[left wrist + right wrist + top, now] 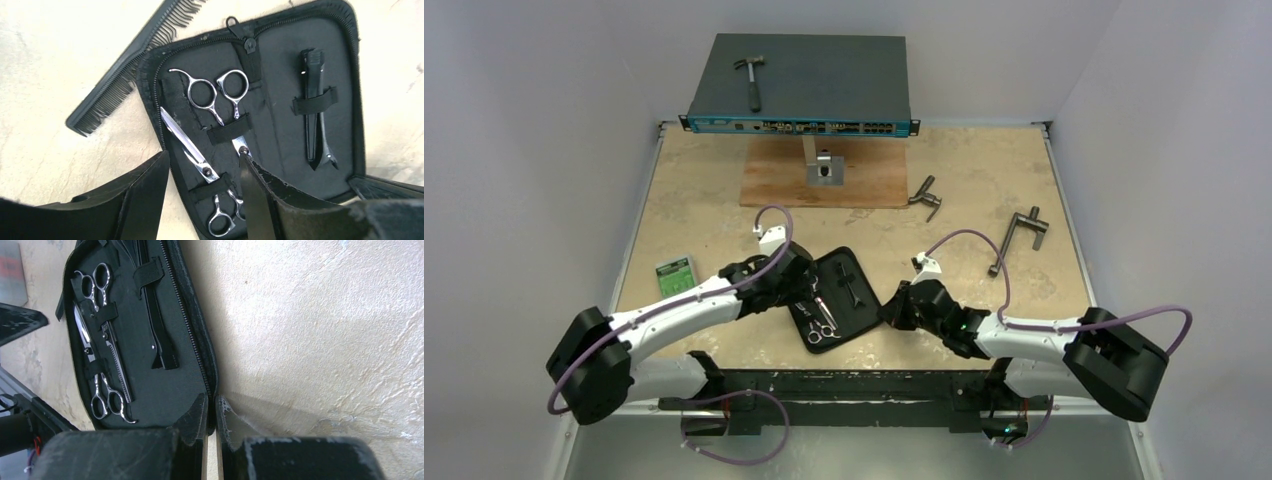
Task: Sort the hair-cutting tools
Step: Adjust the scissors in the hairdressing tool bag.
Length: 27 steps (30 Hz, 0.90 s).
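Note:
A black zip case (280,85) lies open on the table (984,180). Elastic straps hold two silver scissors in it: one (214,107) with its rings at the far end, the other (187,145) with its rings near me. A thin black hair clip (315,110) sits under a strap in the other half. The black comb (127,62) lies on the table beside the case. My left gripper (204,155) hangs open over the nearer scissors, holding nothing. My right gripper (211,399) is shut on the case's zip edge (202,365).
A hammer (751,78) rests on a network switch (844,75) at the back. A wooden board (774,180) holds a metal bracket (826,168). Two grey T-handled tools (927,195) (1022,235) lie at the right. A green card (676,273) lies at the left.

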Tool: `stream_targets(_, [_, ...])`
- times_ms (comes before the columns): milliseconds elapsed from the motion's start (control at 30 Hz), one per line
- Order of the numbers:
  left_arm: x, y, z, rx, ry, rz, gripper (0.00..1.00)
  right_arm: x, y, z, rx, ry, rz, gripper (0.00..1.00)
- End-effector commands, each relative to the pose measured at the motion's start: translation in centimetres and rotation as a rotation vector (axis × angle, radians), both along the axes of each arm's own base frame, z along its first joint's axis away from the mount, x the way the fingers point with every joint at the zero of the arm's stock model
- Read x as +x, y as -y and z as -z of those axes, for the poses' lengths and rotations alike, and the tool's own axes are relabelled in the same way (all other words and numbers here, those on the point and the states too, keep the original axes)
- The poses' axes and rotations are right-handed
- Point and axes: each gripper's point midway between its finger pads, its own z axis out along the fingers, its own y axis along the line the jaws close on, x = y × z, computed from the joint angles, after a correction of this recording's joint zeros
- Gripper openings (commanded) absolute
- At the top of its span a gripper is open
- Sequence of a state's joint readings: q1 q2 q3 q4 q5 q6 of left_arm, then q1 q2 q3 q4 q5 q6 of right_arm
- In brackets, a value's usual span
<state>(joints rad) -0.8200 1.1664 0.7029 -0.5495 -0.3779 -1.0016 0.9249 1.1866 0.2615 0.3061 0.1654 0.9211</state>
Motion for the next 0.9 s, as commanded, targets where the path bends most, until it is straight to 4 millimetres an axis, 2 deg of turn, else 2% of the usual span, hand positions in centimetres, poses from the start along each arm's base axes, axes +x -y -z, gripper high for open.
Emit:
stream_targets(0, [1.2, 1.9, 0.5, -0.02, -0.005, 0.04, 0.53, 0.1, -0.1, 0.0, -0.04, 0.016, -0.024, 0.0])
stream_targets(133, [1.2, 2.5, 1.4, -0.016, -0.034, 0.051, 0.52, 0.1, 0.0, 0.0, -0.049, 0.018, -0.03, 0.0])
stream_targets(533, [0.8, 2.2, 3.7, 0.043, -0.102, 0.053, 0.51, 0.1, -0.1, 0.0, -0.051, 0.026, -0.041, 0.0])
stream_targets(700, [0.7, 1.5, 4.0, 0.087, -0.117, 0.041, 0.52, 0.0, 0.0, 0.1, -0.059, 0.027, -0.046, 0.0])
stream_targets(867, [1.4, 1.4, 4.0, 0.111, -0.091, 0.037, 0.53, 0.1, -0.6, 0.1, -0.062, 0.038, -0.081, 0.0])
